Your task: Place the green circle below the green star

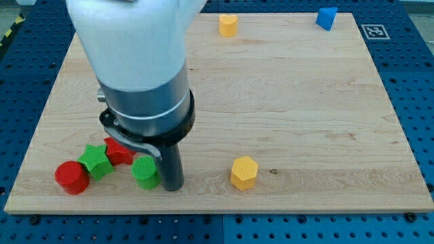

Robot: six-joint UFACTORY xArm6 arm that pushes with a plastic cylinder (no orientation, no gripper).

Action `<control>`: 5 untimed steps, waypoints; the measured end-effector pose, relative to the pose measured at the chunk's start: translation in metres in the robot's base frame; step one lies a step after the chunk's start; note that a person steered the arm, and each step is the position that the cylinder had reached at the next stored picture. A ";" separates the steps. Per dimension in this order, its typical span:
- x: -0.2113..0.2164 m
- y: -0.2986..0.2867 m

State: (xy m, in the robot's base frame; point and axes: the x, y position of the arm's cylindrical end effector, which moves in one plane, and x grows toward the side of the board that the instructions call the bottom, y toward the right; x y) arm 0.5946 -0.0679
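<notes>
Pale wooden board (285, 102) with fine lengthwise grain is lying on a blue perforated table (407, 81), and a small black-and-white marker tag (373, 30) is sitting at the board's top right corner.

Near the view's bottom left, my tip (172, 188) is resting on the wood, right against the right side of the green circle (145, 172); the two are looking as if they are touching, though the exact contact line is hard to make out. Having no jaws or fingers, the dark, smooth, straight rod is holding nothing and is only standing beside the block. Above it, the arm's glossy grey collar and blurred white housing (135, 61) are filling the upper left of the view.

The green circle is a short matte cylinder with a lightly scalloped edge. It is sitting to the right of the green star (96, 161) and slightly lower, with a small gap between them. A red block (119, 151), partly hidden by the arm so its shape is unclear, is lying just above the gap between star and circle. A red cylinder (71, 177) is sitting just left of the star, close to it.

Well apart to the right, a yellow hexagon block (244, 172) is sitting near the bottom edge. A yellow heart-like block (228, 25) and a blue block (327, 18) are lying along the top edge.
</notes>
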 end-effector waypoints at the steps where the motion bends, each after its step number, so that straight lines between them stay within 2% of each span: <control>1: 0.002 0.002; 5: -0.001 -0.021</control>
